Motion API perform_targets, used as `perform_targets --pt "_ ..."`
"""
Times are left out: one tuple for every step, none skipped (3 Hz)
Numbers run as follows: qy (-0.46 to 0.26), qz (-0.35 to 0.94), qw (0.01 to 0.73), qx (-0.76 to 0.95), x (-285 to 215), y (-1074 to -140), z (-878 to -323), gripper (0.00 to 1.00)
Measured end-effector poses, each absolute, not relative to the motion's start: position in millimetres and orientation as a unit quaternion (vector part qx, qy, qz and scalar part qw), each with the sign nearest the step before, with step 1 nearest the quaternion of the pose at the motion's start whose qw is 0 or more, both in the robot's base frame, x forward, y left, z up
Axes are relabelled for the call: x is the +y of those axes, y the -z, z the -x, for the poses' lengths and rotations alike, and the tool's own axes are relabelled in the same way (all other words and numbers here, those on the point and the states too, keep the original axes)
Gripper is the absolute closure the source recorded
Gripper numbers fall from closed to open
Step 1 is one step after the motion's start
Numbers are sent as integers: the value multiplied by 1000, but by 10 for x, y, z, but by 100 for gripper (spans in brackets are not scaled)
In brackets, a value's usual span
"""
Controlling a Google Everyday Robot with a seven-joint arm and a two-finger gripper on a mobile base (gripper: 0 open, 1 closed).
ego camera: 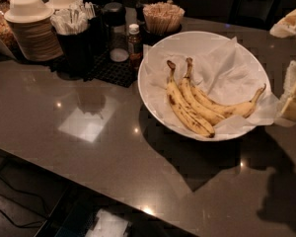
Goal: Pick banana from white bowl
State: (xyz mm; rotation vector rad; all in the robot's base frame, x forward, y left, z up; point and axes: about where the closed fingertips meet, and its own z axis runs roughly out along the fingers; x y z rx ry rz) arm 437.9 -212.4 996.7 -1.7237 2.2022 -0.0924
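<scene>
While the gripper [295, 97] hung at the view's right edge, just beside the white bowl [187, 40], it was fully open | banana [237, 108] lay in the bowl on the desk [89, 152], likely nested low by the sloping paper lining [227, 68] | long axis: stem rearward-left, tip curling right toward the gripper.

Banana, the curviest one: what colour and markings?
Yellow banana, brown-speckled, clearest in the camera view. The tool sits at the right edge beside the white bowl.
</scene>
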Motion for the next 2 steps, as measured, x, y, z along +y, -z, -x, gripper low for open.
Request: perform_targets --pt "19 623 196 757 -1974 -10058 -4420 0" --pt "-3 638 212 740 -1834 -9996 -4478 0"
